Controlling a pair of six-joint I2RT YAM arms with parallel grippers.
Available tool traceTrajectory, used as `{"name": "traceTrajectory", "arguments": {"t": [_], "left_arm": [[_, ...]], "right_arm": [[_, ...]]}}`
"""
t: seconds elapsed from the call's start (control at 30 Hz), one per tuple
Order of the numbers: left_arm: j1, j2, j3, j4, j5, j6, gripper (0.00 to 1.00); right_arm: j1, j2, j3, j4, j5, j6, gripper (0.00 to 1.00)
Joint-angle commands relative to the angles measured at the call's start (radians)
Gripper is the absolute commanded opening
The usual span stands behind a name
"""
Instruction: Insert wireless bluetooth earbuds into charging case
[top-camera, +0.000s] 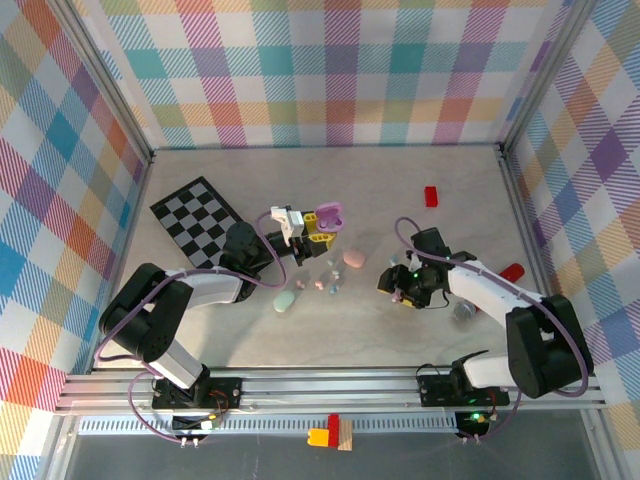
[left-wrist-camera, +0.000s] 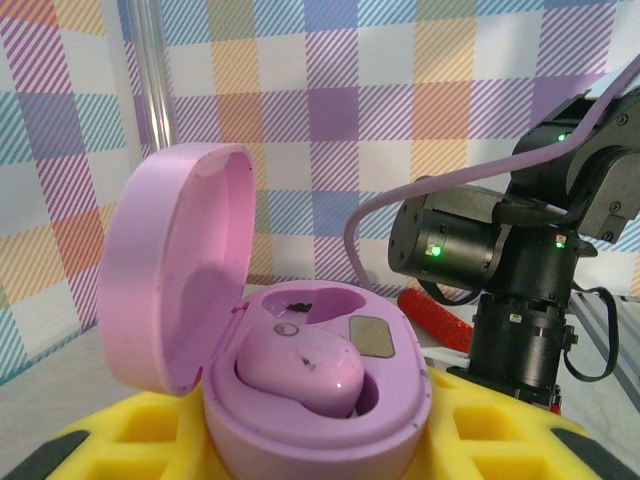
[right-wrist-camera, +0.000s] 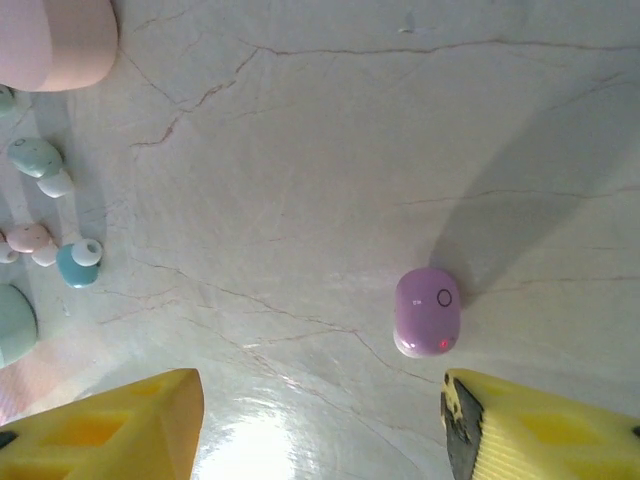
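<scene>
A purple earbud (right-wrist-camera: 428, 312) lies alone on the surface (right-wrist-camera: 330, 130), with a ring mark and a small red light on its top. It sits between the right fingers (right-wrist-camera: 120, 420), which stand wide apart at 7 and 5 o'clock of the right wrist view, neither touching it. At 9 o'clock in that view three loose ones lie close together: a mint earbud (right-wrist-camera: 38, 160), a pink earbud (right-wrist-camera: 30, 238) and a blue earbud (right-wrist-camera: 78, 262), the last two just beside each other. A pink case (right-wrist-camera: 50, 40) lies in the corner at 11 o'clock, and a mint case (right-wrist-camera: 12, 325) shows at the edge at 8 o'clock. A second purple earbud (left-wrist-camera: 300, 365) sits in the near socket of the purple case (left-wrist-camera: 330, 430), whose lid (left-wrist-camera: 175, 275) stands open at 9 o'clock of the left wrist view. The left fingers (left-wrist-camera: 490, 440) are clamped on that case from both sides and hold it clear of the surface. From above, the held case is at 12 o'clock of the loose cluster, with the pink case at its 5 o'clock. The right arm (left-wrist-camera: 500, 260) stands at 3 o'clock of the left wrist view. In the overhead view a red block (top-camera: 431, 196) lies well apart at 2 o'clock, a checkerboard (top-camera: 197, 222) lies at 10 o'clock, and a red piece (top-camera: 512, 271) lies just beside the right arm.
</scene>
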Motion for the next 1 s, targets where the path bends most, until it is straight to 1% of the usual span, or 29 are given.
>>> {"name": "traceTrajectory", "arguments": {"t": [0.0,0.07,0.13,0.2,0.37,0.53,0.7,0.87,0.97], "left_arm": [[0.010,-0.018,0.001,0.050,0.028,-0.010,0.37],[0.010,-0.013,0.004,0.049,0.031,-0.010,0.37],[0.012,-0.007,0.009,0.051,0.032,-0.011,0.37],[0.012,-0.006,0.012,0.050,0.036,-0.011,0.37],[0.013,-0.007,0.014,0.049,0.035,-0.011,0.37],[0.012,-0.006,0.011,0.049,0.038,-0.011,0.37],[0.012,-0.007,0.018,0.052,0.042,-0.018,0.37],[0.012,-0.013,0.017,0.051,0.042,-0.018,0.37],[0.012,-0.016,0.014,0.051,0.042,-0.019,0.37]], "right_arm": [[-0.041,0.000,0.032,-0.061,0.032,-0.056,0.63],[-0.064,0.025,0.048,-0.046,0.004,-0.084,0.62],[-0.066,0.063,0.072,-0.045,-0.011,-0.109,0.61],[-0.065,0.096,0.086,-0.038,-0.024,-0.119,0.58],[-0.067,0.131,0.072,-0.024,-0.024,-0.120,0.56],[-0.068,0.112,0.035,-0.013,-0.019,-0.097,0.59],[-0.067,0.087,0.016,-0.013,0.004,-0.086,0.61],[-0.067,0.100,0.001,0.023,-0.048,-0.076,0.59],[-0.068,0.104,-0.004,0.039,-0.057,-0.070,0.58]]}}
